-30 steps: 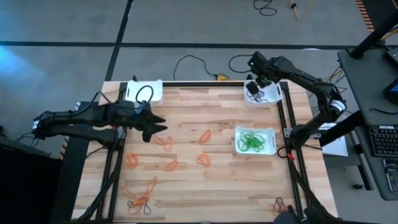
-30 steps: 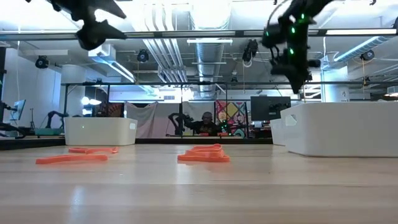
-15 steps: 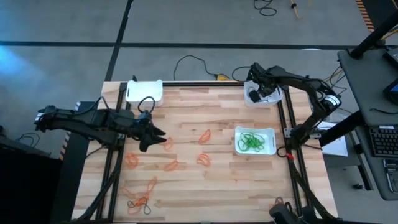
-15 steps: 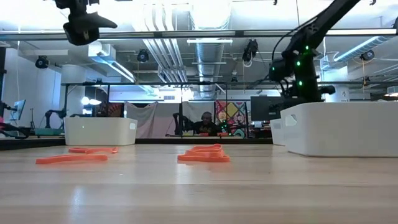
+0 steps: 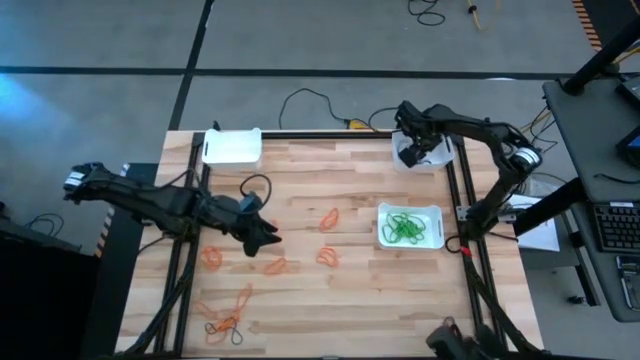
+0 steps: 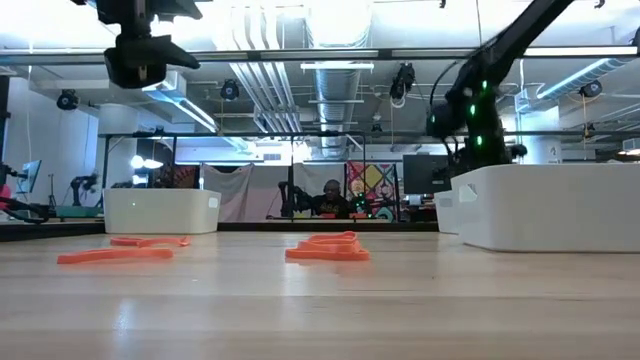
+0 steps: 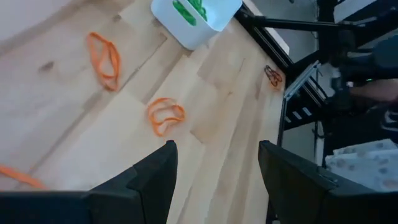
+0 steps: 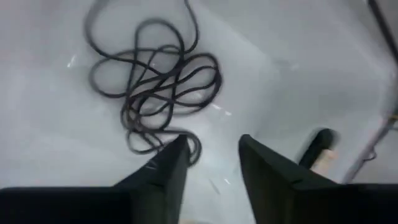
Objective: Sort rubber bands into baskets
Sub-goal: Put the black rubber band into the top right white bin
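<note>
My left gripper point(image 5: 262, 232) is open and empty, above the table's middle left, over loose orange rubber bands point(image 5: 277, 266); its wrist view shows two of them point(image 7: 165, 115) lying flat ahead. My right gripper point(image 5: 413, 150) is open, low inside the far-right basket point(image 5: 440, 158). Dark rubber bands point(image 8: 155, 74) lie tangled on that basket's floor just ahead of its fingers point(image 8: 165, 168); I cannot tell if one loop touches a fingertip. Green bands point(image 5: 404, 227) lie in the right-hand basket point(image 5: 382, 212). The far-left basket point(image 5: 232, 147) shows white inside.
More orange bands lie at the table's middle point(image 5: 329, 217) and left point(image 5: 211, 256). A tangle of orange and dark bands point(image 5: 225, 312) lies near the front left, and another point(image 5: 447, 328) at the front right edge. Black frame rails point(image 5: 185, 255) run along both table sides.
My left gripper has gone from beside the far-left basket toward the table's near right, and now stands over the orange bands at the middle left. My right gripper has gone down into the far-right basket.
</note>
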